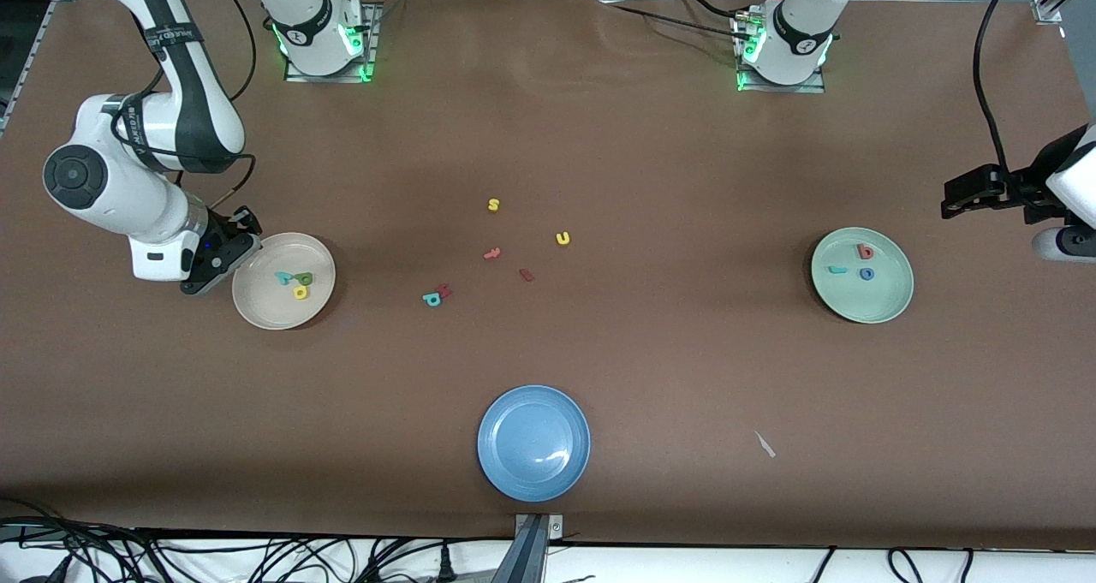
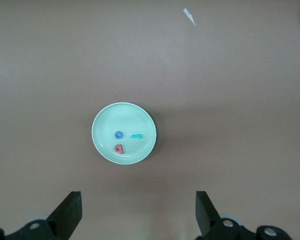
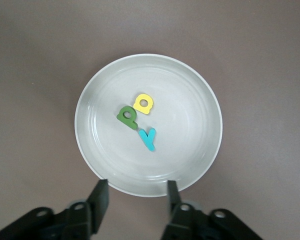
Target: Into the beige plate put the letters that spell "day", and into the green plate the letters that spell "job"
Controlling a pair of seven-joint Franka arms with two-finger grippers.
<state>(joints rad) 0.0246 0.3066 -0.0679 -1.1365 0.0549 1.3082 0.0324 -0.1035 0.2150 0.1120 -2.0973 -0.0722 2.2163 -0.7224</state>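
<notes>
The beige plate sits toward the right arm's end of the table. In it lie the yellow a, the green d and the teal y. My right gripper hangs open and empty just outside that plate's rim. Toward the left arm's end, the green plate holds the salmon-red b, the blue o and the teal j. High beside it, my left gripper is wide open and empty.
Loose letters lie mid-table: a yellow s, a yellow u, a red t, a red piece and a teal p. A blue plate sits near the front edge. A white scrap lies beside it.
</notes>
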